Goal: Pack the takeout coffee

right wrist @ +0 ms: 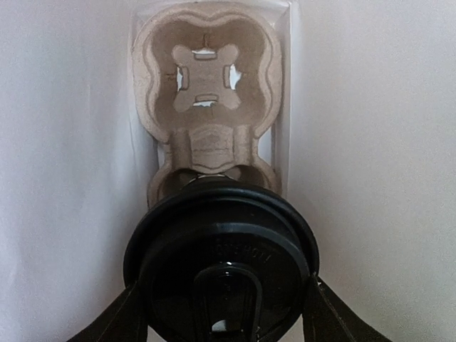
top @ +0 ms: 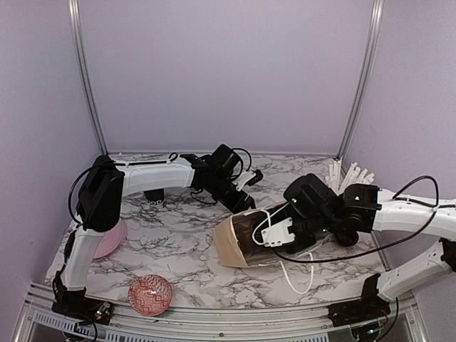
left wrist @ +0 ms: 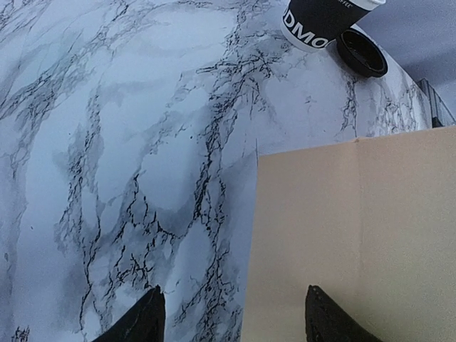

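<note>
A brown paper bag (top: 235,242) is tipped toward the front mid-table, mouth up and to the front. My right gripper (right wrist: 221,303) reaches into it and is shut on a takeout coffee cup with a black lid (right wrist: 221,249), its fingers (right wrist: 117,320) against both sides. The cup sits at the near pocket of a cardboard cup carrier (right wrist: 206,85) deep in the bag. My left gripper (left wrist: 231,317) is open and empty, hovering over the bag's edge (left wrist: 356,235). Another black takeout cup (left wrist: 313,21) with white lettering stands on the table; one more shows under the left arm (top: 154,198).
A loose round black lid (left wrist: 361,52) lies beside the standing cup. A bunch of white straws (top: 349,174) stands at the back right. A pink plate (top: 112,239) is at the left, and a red patterned bowl (top: 150,294) is near the front edge.
</note>
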`<action>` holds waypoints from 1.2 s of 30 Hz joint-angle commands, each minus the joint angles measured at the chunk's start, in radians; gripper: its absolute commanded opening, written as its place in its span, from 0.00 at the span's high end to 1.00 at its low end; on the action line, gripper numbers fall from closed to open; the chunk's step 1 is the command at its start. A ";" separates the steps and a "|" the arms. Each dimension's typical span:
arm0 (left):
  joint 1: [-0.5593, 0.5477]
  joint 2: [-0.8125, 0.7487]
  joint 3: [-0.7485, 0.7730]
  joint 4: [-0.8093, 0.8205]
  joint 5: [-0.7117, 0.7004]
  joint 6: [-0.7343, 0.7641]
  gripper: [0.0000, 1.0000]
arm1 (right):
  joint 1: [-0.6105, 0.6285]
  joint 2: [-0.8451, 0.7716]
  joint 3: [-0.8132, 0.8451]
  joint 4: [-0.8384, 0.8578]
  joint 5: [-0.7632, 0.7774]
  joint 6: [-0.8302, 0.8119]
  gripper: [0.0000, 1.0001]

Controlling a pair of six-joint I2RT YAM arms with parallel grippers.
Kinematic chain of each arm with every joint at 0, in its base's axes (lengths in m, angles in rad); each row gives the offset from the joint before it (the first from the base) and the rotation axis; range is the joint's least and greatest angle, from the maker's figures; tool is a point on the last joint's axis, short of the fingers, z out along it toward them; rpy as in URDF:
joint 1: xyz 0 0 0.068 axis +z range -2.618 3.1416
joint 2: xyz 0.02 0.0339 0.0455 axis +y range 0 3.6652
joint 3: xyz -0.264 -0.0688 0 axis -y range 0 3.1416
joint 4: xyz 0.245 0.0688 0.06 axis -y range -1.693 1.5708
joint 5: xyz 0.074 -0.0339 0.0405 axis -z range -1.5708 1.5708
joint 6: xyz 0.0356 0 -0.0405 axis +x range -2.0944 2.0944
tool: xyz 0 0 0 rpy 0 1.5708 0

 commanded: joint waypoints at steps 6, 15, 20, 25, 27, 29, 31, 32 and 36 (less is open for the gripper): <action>0.035 -0.149 -0.134 -0.024 -0.031 -0.011 0.32 | -0.057 0.119 0.160 -0.199 -0.193 0.062 0.60; 0.057 -0.288 -0.271 -0.025 -0.091 -0.011 0.32 | -0.072 0.186 0.254 -0.304 -0.291 0.059 0.61; 0.066 -0.333 -0.300 -0.025 -0.111 -0.011 0.32 | -0.072 0.245 0.329 -0.410 -0.350 0.064 0.62; 0.082 -0.373 -0.312 -0.031 -0.137 -0.010 0.32 | -0.071 0.343 0.441 -0.526 -0.397 0.109 0.63; 0.089 -0.394 -0.314 -0.038 -0.153 -0.011 0.32 | -0.072 0.384 0.469 -0.558 -0.408 0.124 0.63; 0.097 -0.416 -0.316 -0.049 -0.167 -0.011 0.32 | -0.072 0.419 0.478 -0.573 -0.416 0.129 0.63; 0.102 -0.430 -0.313 -0.065 -0.182 -0.009 0.32 | -0.073 0.438 0.471 -0.567 -0.419 0.124 0.64; 0.105 -0.435 -0.310 -0.072 -0.190 -0.005 0.32 | -0.075 0.440 0.464 -0.553 -0.421 0.121 0.64; 0.114 -0.456 -0.296 -0.087 -0.213 -0.004 0.32 | -0.082 0.435 0.430 -0.472 -0.407 0.101 0.65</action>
